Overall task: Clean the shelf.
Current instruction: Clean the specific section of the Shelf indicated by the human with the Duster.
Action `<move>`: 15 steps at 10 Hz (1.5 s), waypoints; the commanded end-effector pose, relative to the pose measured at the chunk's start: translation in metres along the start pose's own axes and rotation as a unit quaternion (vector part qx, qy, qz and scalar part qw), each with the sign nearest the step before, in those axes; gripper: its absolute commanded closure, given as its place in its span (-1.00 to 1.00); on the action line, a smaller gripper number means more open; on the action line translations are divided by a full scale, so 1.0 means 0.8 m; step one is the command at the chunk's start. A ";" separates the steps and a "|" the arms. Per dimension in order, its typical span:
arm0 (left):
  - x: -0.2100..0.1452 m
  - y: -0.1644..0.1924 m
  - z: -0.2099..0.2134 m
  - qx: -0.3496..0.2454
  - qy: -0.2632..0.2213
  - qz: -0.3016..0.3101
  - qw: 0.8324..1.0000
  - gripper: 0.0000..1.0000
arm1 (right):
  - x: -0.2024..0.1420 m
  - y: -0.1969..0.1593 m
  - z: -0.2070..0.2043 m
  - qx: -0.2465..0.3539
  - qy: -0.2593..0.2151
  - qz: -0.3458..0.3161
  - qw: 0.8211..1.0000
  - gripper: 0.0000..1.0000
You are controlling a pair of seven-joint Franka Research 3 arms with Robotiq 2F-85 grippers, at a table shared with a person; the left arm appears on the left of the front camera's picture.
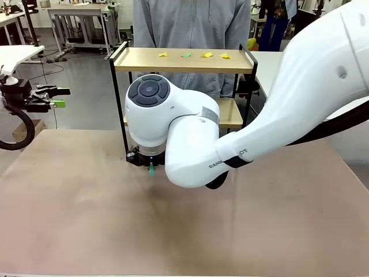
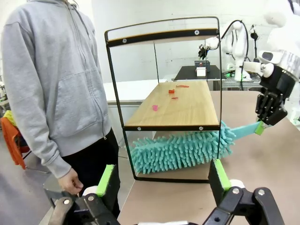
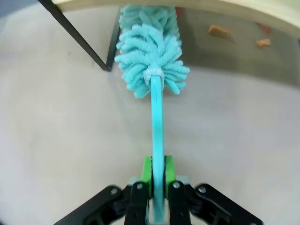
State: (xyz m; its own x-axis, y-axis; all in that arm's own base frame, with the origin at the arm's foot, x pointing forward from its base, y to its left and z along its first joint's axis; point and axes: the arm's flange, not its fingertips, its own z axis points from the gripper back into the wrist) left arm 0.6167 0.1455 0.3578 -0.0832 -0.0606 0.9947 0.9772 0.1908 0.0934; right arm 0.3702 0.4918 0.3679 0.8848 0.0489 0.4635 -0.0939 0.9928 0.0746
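The shelf [image 1: 183, 60] stands at the table's far middle, with yellow and green scraps [image 1: 185, 55] on its top board. Red and pink scraps [image 2: 171, 91] lie on its lower board [image 2: 187, 110]. My right gripper [image 3: 158, 168] is shut on the handle of a teal fluffy duster [image 3: 150, 51]. The duster head [image 2: 180, 150] lies on the table under the lower board. Low in front of the shelf's left leg, the right gripper [image 1: 151, 167] [image 2: 260, 127] points at the shelf. My left gripper [image 1: 59, 97] [image 2: 162, 178] hangs open and holds nothing, off the table's left side.
A person in a grey hoodie [image 1: 190, 23] stands right behind the shelf, one hand [image 2: 71, 180] hanging down. Two orange scraps [image 3: 219, 31] lie in the shadow under the lower board, right of the duster. The brown table [image 1: 86, 219] stretches bare in front.
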 end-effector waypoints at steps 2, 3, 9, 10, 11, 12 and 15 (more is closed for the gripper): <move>0.004 0.000 0.000 -0.001 0.001 -0.002 1.000 -1.00 | 0.001 -0.021 0.013 -0.002 -0.005 0.009 1.000 0.74; 0.004 0.000 0.000 -0.001 0.001 -0.002 1.000 -1.00 | 0.002 -0.005 0.003 -0.003 -0.001 -0.002 1.000 0.74; 0.004 0.000 0.000 -0.001 0.001 -0.002 1.000 -1.00 | 0.006 0.035 -0.007 -0.001 -0.021 -0.034 0.999 0.74; 0.004 0.000 0.000 -0.001 0.001 -0.002 1.000 -1.00 | 0.006 0.039 -0.016 -0.004 -0.014 -0.033 0.999 0.74; 0.004 0.000 0.000 -0.001 0.001 -0.002 1.000 -1.00 | 0.005 0.043 -0.025 -0.010 -0.008 -0.038 0.999 0.74; 0.004 0.000 0.000 -0.001 0.001 -0.002 1.000 -1.00 | 0.003 0.044 -0.032 -0.012 0.000 -0.038 0.999 0.74; 0.004 0.000 0.000 -0.001 0.001 -0.002 1.000 -1.00 | 0.000 0.034 -0.034 -0.007 0.008 -0.019 1.000 0.74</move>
State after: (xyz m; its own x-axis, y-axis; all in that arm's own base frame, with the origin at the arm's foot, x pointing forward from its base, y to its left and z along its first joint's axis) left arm 0.6167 0.1455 0.3579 -0.0835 -0.0607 0.9947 0.9772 0.1908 0.0937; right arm 0.3824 0.5232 0.3397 0.9010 0.0057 0.4338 -0.0442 0.9959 0.0788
